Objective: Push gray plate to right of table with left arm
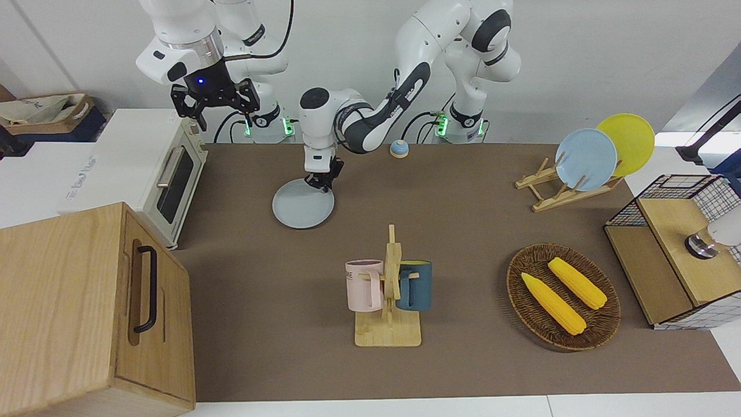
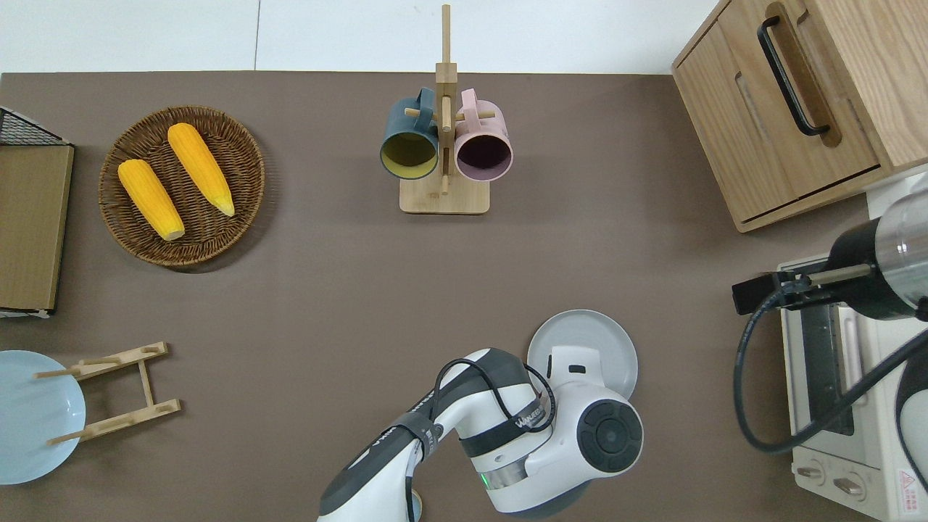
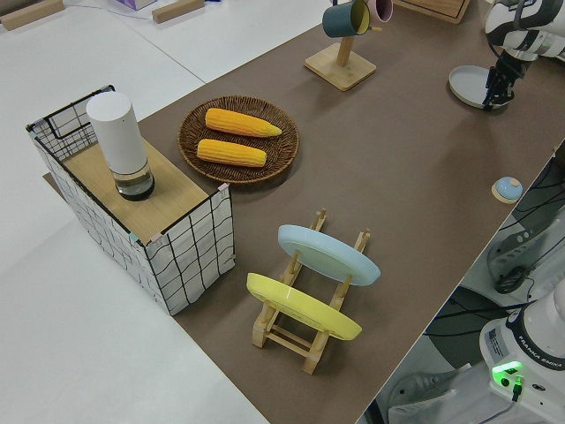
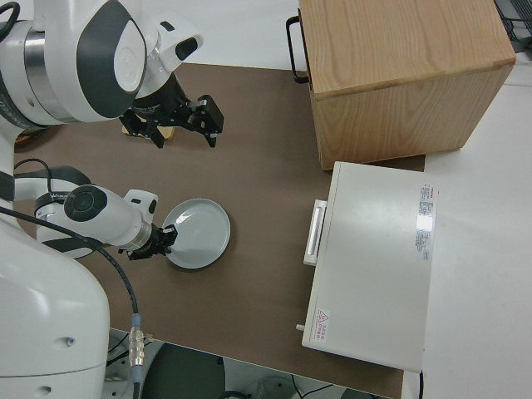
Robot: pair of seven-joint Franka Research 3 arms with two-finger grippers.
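Bench point(image 1: 463, 231) of matte brown carries everything, with the biggest item, a wooden cabinet point(image 1: 87, 313) with a black handle, at the right arm's end, far from the robots. Beside it, nearer the robots, stands a white toaster oven point(image 1: 156, 174). At the left arm's end sits a wire-grid box point(image 1: 677, 255) with a wooden top that bears a white cylinder point(image 3: 119, 141). Near that box lies a wicker basket point(image 1: 524, 289) holding two ears of corn point(image 1: 553, 304). Nearer the robots than the basket, a wooden dish rack point(image 1: 550, 197) props up a sky-blue plate point(image 1: 586, 159) and a yellow plate point(image 1: 628, 142).

Midway along the bench, far from the robots, a wooden mug tree point(image 1: 389, 313) holds a pink mug point(image 1: 365, 284) and a dark teal mug point(image 1: 415, 285).

The gray plate point(image 1: 301, 205) lies flat on the bench toward the right arm's end, near the robots and close to the toaster oven. The left arm point(image 1: 376, 116) reaches down to it, and the left pincer point(image 1: 322, 180) touches the plate's rim on the edge nearest the robots, fingers drawn narrow together with the rim between them.

A small blue-topped bell point(image 1: 399, 148) rests near the robots' edge. The right arm is parked, and its right pincer point(image 1: 215, 110) is spread wide, holding nothing.
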